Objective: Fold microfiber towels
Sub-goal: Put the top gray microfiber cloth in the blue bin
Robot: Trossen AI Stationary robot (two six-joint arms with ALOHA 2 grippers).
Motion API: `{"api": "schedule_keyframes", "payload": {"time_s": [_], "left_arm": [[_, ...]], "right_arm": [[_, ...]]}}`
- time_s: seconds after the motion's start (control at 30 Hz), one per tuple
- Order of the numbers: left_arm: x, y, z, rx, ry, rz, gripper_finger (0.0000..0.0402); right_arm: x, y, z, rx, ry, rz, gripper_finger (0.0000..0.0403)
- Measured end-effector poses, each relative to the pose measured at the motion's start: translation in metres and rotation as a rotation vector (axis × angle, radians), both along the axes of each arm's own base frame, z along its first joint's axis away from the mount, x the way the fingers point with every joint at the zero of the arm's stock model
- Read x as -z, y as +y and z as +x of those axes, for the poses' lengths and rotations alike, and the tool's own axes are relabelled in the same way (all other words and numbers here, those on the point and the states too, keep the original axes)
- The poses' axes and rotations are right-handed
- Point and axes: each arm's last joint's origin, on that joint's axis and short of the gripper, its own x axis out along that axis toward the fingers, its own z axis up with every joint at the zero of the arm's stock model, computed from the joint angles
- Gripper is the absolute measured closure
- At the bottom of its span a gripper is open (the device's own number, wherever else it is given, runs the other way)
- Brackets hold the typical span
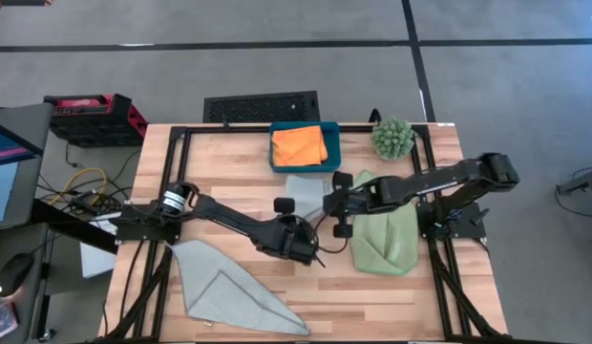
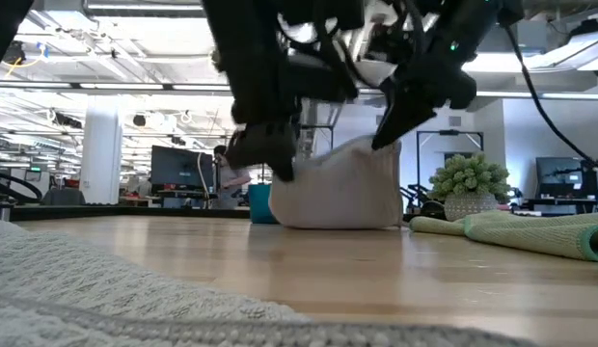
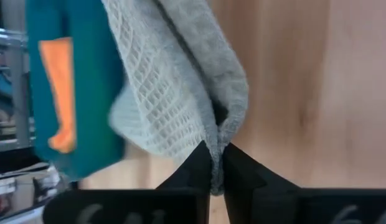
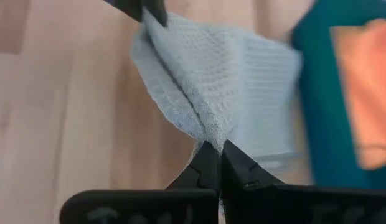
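Note:
A pale grey-blue towel (image 2: 338,188) stands bunched up between my two grippers, just in front of the teal tray (image 1: 277,158). My left gripper (image 3: 216,163) is shut on its one upper part and my right gripper (image 4: 213,149) on the other. In the high view the left gripper (image 1: 310,225) and right gripper (image 1: 327,203) are close together at the table's middle. An orange towel (image 1: 300,145) lies in the tray. A second pale towel (image 1: 229,291) lies at the near left, and a green towel (image 1: 387,237) at the right. My left gripper pinches a gathered fold of the towel's edge (image 3: 218,138) between its two fingers, coming slanting from above. The towel hangs below and its lower part (image 2: 318,220) rests on the table. My right gripper pinches a bunched fold of the same towel (image 4: 210,132) between its two fingers, slanting down from the table's right. The cloth sags slack between the two holds.
The spiky green plant (image 1: 392,137) stands at the far right corner. The second pale towel lies wholly on the table at the near left. Bare wood (image 1: 372,296) lies near the front edge. A person shows in the room behind the table (image 2: 222,173).

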Motion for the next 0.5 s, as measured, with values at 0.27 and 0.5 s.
{"api": "schedule_keyframes", "payload": {"time_s": [0.27, 0.5], "left_arm": [[-0.07, 0.031, -0.007, -0.065, -0.086, 0.013, 0.0394], [-0.125, 0.075, -0.026, -0.146, -0.208, -0.016, 0.0398]], "right_arm": [[-0.028, -0.016, -0.016, 0.019, -0.06, -0.082, 0.039], [-0.045, -0.047, -0.022, 0.07, -0.114, -0.172, 0.039]]}}
